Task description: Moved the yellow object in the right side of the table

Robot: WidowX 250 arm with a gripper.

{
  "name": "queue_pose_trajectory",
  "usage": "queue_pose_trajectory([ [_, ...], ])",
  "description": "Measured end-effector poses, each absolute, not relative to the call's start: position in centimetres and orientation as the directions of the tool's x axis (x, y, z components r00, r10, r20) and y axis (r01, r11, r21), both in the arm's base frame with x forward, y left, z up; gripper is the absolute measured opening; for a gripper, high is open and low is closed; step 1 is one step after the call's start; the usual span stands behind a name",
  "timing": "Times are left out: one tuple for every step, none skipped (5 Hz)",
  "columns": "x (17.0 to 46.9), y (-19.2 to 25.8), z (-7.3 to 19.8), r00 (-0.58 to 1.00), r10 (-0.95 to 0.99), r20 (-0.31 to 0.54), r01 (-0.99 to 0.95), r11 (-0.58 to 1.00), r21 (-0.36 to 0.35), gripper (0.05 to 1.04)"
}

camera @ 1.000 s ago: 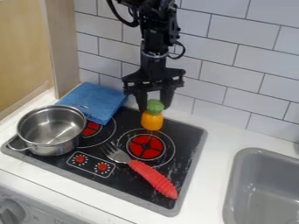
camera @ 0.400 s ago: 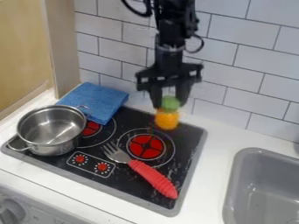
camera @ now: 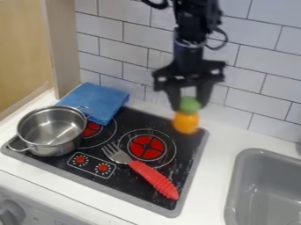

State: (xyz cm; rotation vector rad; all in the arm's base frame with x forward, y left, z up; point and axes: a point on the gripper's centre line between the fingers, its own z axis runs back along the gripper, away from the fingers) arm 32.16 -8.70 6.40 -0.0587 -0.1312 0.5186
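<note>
As I look down on this toy kitchen, the white-tiled wall [camera: 111, 44] runs behind the worktop [camera: 226, 140], with a wooden panel [camera: 64, 52] standing at the back left. The black hob [camera: 126, 184] is set into the worktop's left and middle, its rim grey, and the grey sink [camera: 233, 189] sits at the right, cut off by the edge of my view. From above, the black arm [camera: 188, 55] hangs against the tiles, its gripper [camera: 189, 104] over the hob's back right corner. The fingers stand partly apart, closed either side of the green top of a yellow-orange toy [camera: 186, 123], which hangs upright just beneath them, over that same corner. A steel pot [camera: 53, 147] sits on the hob's left part, partly covering the left burner. Just behind it, a folded blue cloth [camera: 97, 102] lies across the hob's back left corner. Slantwise lies a fork [camera: 154, 178], tines by the right burner [camera: 146, 147], red handle reaching towards the hob's right edge. Two small red-centred dials [camera: 103, 168] mark the front.
</note>
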Motion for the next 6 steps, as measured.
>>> queue_pose_trajectory([
  [31.3, -11.3, 6.3, 0.886, 0.453, 0.102, -0.444, 0.891, -0.098, 0.561],
  [30.4, -12.8, 6.0, 0.895, 0.435, 0.094, -0.426, 0.899, -0.103, 0.561],
  [29.5, -14.1, 5.5, 0.906, 0.415, 0.086, -0.407, 0.908, -0.101, 0.561],
  [28.8, -14.0, 4.1, 0.904, 0.424, 0.059, -0.419, 0.904, -0.080, 0.561],
  [28.0, -13.7, 2.8, 0.899, 0.438, 0.033, -0.436, 0.899, -0.052, 0.561],
  [27.6, -13.5, 2.1, 0.893, 0.449, 0.026, -0.447, 0.893, -0.045, 0.561],
])
